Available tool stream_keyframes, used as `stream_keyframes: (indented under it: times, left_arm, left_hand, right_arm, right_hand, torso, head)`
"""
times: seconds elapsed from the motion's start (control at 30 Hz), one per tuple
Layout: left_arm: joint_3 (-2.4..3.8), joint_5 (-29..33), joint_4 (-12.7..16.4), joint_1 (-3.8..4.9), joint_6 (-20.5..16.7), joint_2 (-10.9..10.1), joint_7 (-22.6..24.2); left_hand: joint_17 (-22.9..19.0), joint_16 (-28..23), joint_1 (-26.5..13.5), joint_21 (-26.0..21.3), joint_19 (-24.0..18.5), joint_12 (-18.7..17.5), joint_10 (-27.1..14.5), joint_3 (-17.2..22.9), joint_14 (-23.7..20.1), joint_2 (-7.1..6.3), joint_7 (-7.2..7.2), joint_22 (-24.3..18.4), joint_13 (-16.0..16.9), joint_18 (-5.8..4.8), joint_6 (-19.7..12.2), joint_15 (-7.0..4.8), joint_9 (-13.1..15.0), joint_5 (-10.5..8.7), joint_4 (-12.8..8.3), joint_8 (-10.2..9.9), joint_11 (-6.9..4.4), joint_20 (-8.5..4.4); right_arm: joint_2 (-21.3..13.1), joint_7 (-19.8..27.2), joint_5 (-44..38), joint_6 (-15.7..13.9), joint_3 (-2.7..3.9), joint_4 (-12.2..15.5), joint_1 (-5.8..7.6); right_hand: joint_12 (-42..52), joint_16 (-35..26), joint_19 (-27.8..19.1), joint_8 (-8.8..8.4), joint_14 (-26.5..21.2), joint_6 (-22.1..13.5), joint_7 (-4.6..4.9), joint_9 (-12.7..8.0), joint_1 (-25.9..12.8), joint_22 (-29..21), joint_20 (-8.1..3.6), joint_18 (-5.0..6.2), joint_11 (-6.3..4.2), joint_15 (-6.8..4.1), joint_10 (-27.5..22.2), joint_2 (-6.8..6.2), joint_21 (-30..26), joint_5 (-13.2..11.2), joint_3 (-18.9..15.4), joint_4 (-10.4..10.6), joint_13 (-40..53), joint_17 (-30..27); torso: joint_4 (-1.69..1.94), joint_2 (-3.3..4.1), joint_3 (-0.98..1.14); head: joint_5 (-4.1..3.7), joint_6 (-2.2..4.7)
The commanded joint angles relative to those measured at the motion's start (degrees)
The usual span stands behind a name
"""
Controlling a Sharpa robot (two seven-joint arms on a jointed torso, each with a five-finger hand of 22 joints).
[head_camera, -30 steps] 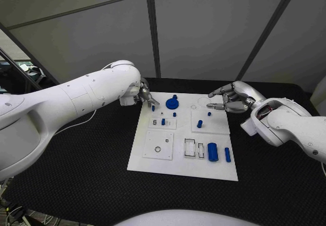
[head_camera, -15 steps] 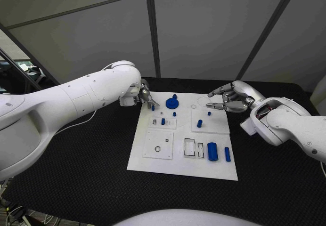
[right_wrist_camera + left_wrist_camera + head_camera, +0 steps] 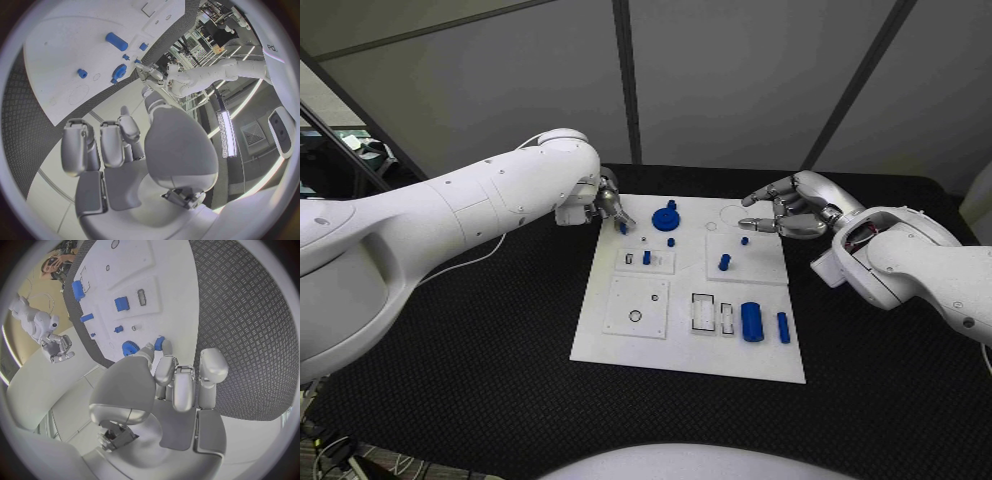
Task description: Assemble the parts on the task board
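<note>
White rectangular task board (image 3: 625, 345) mid-table. L hand (image 3: 606, 203) at board's far-left corner, pinching small blue peg (image 3: 159, 343), prob. for insertion near blue gear (image 3: 666, 215). R hand (image 3: 788, 212) beside far-right corner, fingers apart, holding nothing, waiting.

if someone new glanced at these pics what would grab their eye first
Probably the white task board in the middle of the black table, dotted with small blue parts such as the blue gear near its far edge. Next, the left robot hand pinching a small blue part at the board's far left corner.
</note>
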Motion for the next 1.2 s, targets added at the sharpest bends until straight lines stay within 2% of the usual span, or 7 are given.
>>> stream_keyframes:
  times: [0.03,0.17,0.27,0.33,0.43,0.93,1.2]
  left_arm:
    - [0.00,-0.33,-0.04,0.08,-0.98,0.13,1.72]
    - [0.00,0.55,-0.05,0.08,-1.05,0.17,2.18]
    - [0.00,1.46,0.05,0.07,-0.94,0.02,2.40]
    - [0.00,2.13,0.16,0.07,-0.83,-0.12,2.40]
    - [0.00,3.80,1.17,0.07,-0.70,-1.05,2.32]
    - [0.00,5.68,13.79,0.03,-5.39,-8.93,1.33]
    - [-0.06,5.56,21.05,-0.95,-10.20,-12.71,0.04]
  left_hand:
    - [10.85,0.15,2.15,0.07,0.28,-0.40,-0.02,0.75,4.46,0.63,-0.28,0.04,7.21,-0.14,-0.52,-0.20,0.00,-0.20,-1.50,-0.09,-0.44,-0.08]
    - [10.84,0.15,5.91,-0.04,0.23,-0.68,-0.16,3.33,4.46,2.63,-0.21,0.12,7.06,-0.12,-1.26,-0.25,-0.25,0.24,-5.13,-0.49,-0.46,-0.25]
    - [10.92,0.23,6.88,-0.14,0.19,-0.87,-0.18,5.43,4.48,3.14,0.13,0.23,6.88,-0.14,-1.65,-0.04,-0.31,3.54,-7.67,-0.45,-0.21,-0.13]
    - [11.01,0.32,7.02,-0.18,0.17,-0.89,-0.12,6.44,4.52,3.27,0.19,0.29,6.81,-0.14,-1.56,0.02,-0.01,4.15,-8.72,-0.19,-0.16,-0.06]
    - [11.25,0.55,5.52,-0.17,0.23,-0.82,0.10,11.19,4.61,3.22,0.47,0.66,6.66,-0.14,-1.78,0.22,1.50,0.28,-11.35,0.58,-0.10,0.13]
    - [11.60,0.89,1.60,0.23,0.79,-0.23,0.61,15.16,4.77,2.07,0.03,1.60,6.80,-0.29,-1.52,-0.04,3.70,-0.21,-13.34,1.76,-0.24,0.06]
    - [12.06,1.30,0.28,0.93,1.53,1.08,1.14,16.15,4.97,1.92,-0.21,2.55,7.25,-0.48,-1.36,-0.25,4.82,-0.22,-13.78,2.37,-0.45,-0.13]
  right_arm:
    - [0.07,0.33,0.03,0.35,0.05,0.04,0.12]
    - [0.11,0.32,0.02,0.41,0.05,0.01,0.12]
    - [0.11,0.29,0.01,0.51,0.05,0.00,0.12]
    - [0.10,0.27,0.01,0.56,0.05,-0.01,0.12]
    - [0.07,0.26,0.01,0.66,0.05,-0.02,0.12]
    - [-0.07,0.29,0.01,0.88,0.05,-0.28,0.12]
    - [0.10,0.33,0.01,1.01,0.04,-0.55,0.12]
  right_hand:
    - [0.02,-0.30,-0.14,-0.36,1.62,0.47,-0.03,0.05,-0.20,2.78,-0.02,0.39,-0.23,-0.47,0.06,0.28,-0.15,-0.16,0.02,0.18,0.06,0.05]
    - [0.05,-0.32,-0.13,-0.36,1.62,0.48,-0.03,0.07,-0.15,2.77,-0.02,0.39,-0.24,-0.47,0.08,0.34,-0.16,-0.12,0.05,0.18,0.08,0.03]
    - [0.07,-0.33,-0.13,-0.36,1.62,0.49,-0.04,0.08,-0.12,2.77,-0.02,0.39,-0.24,-0.48,0.10,0.37,-0.17,-0.10,0.07,0.18,0.09,0.02]
    - [0.07,-0.33,-0.13,-0.36,1.62,0.49,-0.04,0.08,-0.12,2.77,-0.02,0.39,-0.24,-0.48,0.10,0.37,-0.17,-0.10,0.07,0.18,0.09,0.02]
    - [0.07,-0.33,-0.13,-0.36,1.62,0.49,-0.04,0.08,-0.12,2.77,-0.02,0.39,-0.24,-0.48,0.10,0.37,-0.17,-0.10,0.07,0.18,0.09,0.02]
    - [0.03,-0.37,-0.14,-0.35,1.62,0.50,-0.04,0.09,-0.09,2.75,-0.03,0.40,-0.24,-0.48,0.08,0.40,-0.19,-0.07,0.08,0.18,0.04,-0.02]
    - [0.03,-0.37,-0.14,-0.35,1.62,0.50,-0.04,0.09,-0.09,2.75,-0.03,0.40,-0.24,-0.48,0.08,0.40,-0.19,-0.07,0.08,0.18,0.04,-0.02]
  torso:
    - [-0.02,0.00,-0.01]
    - [0.00,-0.03,-0.01]
    - [-0.01,-0.01,-0.02]
    - [-0.01,-0.01,-0.02]
    - [-0.01,-0.05,0.01]
    - [0.17,-0.11,0.01]
    - [0.15,-0.12,0.05]
  head:
    - [-0.03,-0.09]
    - [-0.07,-0.10]
    - [-0.11,-0.11]
    - [-0.11,-0.11]
    - [-0.18,-0.14]
    - [-0.02,-0.19]
    - [0.19,-0.25]
